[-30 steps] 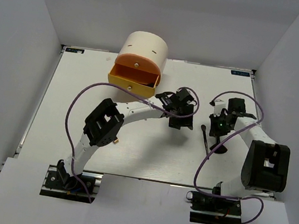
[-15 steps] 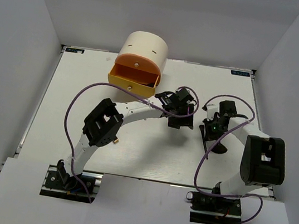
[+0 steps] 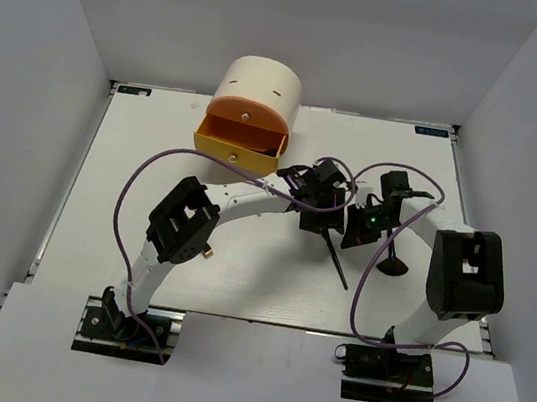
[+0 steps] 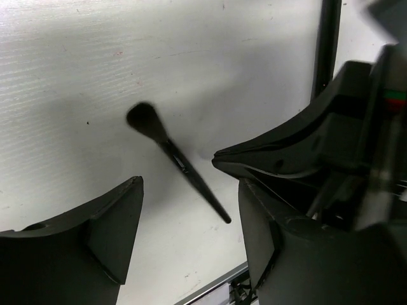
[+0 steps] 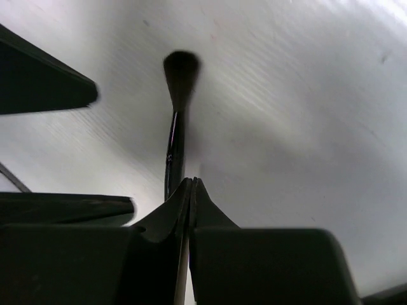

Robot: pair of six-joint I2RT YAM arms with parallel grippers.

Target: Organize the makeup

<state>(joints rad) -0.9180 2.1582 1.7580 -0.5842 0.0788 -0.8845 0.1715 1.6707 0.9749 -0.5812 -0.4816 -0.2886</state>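
A thin black-handled brush (image 3: 338, 266) lies on the white table between my two grippers. In the left wrist view the brush (image 4: 178, 164) lies flat, round head away from me, handle end free. My left gripper (image 4: 189, 190) is open and empty above it, and shows near the table's middle in the top view (image 3: 316, 223). My right gripper (image 5: 192, 183) is shut, with nothing between its fingertips. The brush handle (image 5: 173, 152) runs just left of and under its tips. A fan-shaped brush (image 3: 392, 266) lies to the right. Other makeup is out of view.
The cream half-round box (image 3: 257, 86) stands at the back, its orange-yellow drawer (image 3: 240, 142) pulled open toward the arms. The right gripper's body (image 4: 318, 140) crowds close against the left gripper's right side. Purple cables loop over both arms.
My right gripper has swung left, close to the left gripper. The thin brush has slid left and nearer to the table's front with it. The left arm has barely moved.
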